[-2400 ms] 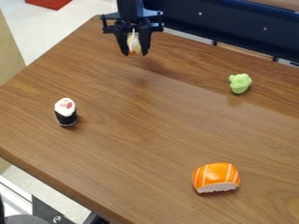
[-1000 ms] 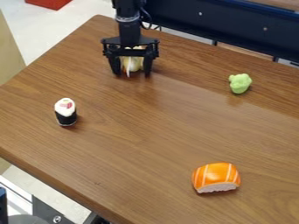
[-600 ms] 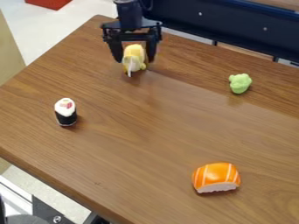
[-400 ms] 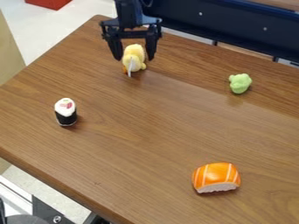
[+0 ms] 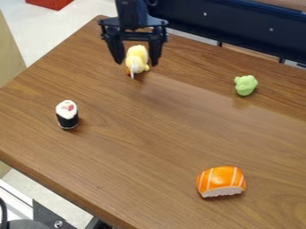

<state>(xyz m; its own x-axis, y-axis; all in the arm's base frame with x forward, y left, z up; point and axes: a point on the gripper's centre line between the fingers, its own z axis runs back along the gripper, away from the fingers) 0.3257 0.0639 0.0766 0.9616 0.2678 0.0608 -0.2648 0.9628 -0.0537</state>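
The black gripper (image 5: 137,64) hangs over the upper left part of the wooden table, open. A small yellow plush toy (image 5: 137,58) rests on the table, seen between the gripper's two fingers with a gap on either side; a thin white tag sticks out at its front. To the lower left stands a sushi roll (image 5: 67,114) with a black wrap and white top. A green lump like wasabi (image 5: 245,85) lies at the right, and an orange-and-white salmon sushi piece (image 5: 221,181) sits toward the lower right.
The brown wooden table (image 5: 143,134) has its left corner and front-left edge in view. A dark blue beam (image 5: 239,29) runs behind its far edge. Metal parts (image 5: 57,219) show at the bottom left, and a red object (image 5: 50,3) lies on the floor at the top left.
The gripper came down with the yellow toy closed between its fingers, then opened and rose a little. The toy now rests on the table. The other pieces have stayed put.
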